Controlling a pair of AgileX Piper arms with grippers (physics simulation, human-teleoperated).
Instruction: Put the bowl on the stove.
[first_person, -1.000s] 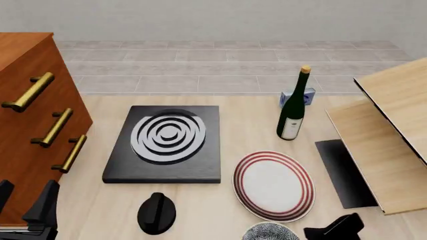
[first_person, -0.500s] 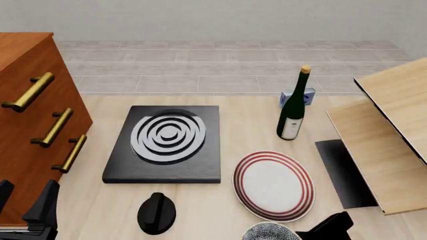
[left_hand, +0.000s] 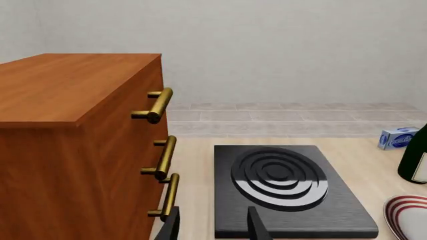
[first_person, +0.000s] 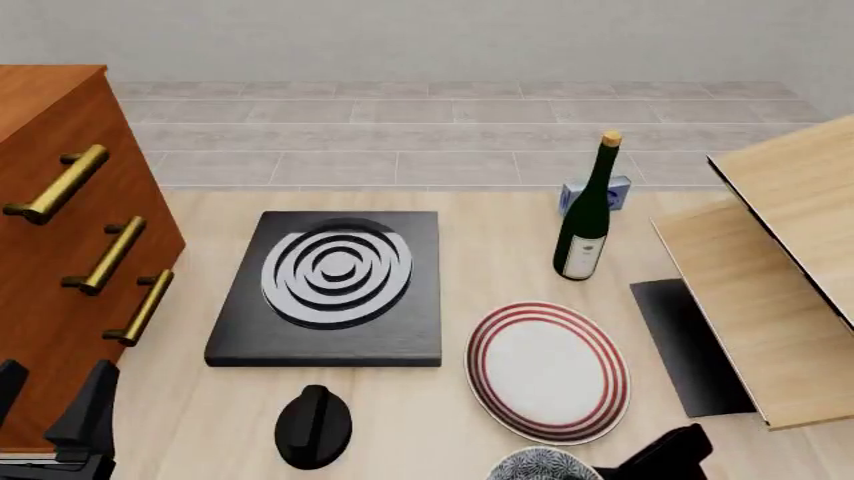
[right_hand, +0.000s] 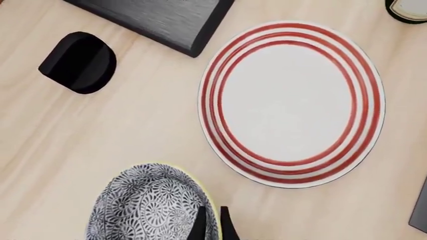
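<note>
The speckled bowl (first_person: 538, 465) sits at the table's near edge, in front of the plate; it also shows in the right wrist view (right_hand: 150, 205). The black stove (first_person: 331, 285) with grey rings lies to the far left of it, and shows in the left wrist view (left_hand: 283, 190). My right gripper (first_person: 661, 460) is at the bowl's right side. In the right wrist view its fingers (right_hand: 200, 225) stand close together on the bowl's rim, the gripper (right_hand: 212, 226) shut on it. My left gripper (first_person: 67, 420) is open and empty by the dresser, its fingers (left_hand: 257, 225) apart.
A white plate with red rings (first_person: 547, 370) lies right of the stove. A black round knob (first_person: 312, 425) sits in front of the stove. A wine bottle (first_person: 585, 225) and a blue box (first_person: 591, 192) stand behind. A wooden dresser (first_person: 67, 250) stands left, a wooden cabinet (first_person: 774, 270) right.
My right gripper has shifted a little left toward the bowl and then sunk slightly. The bowl, stove and left arm have not moved.
</note>
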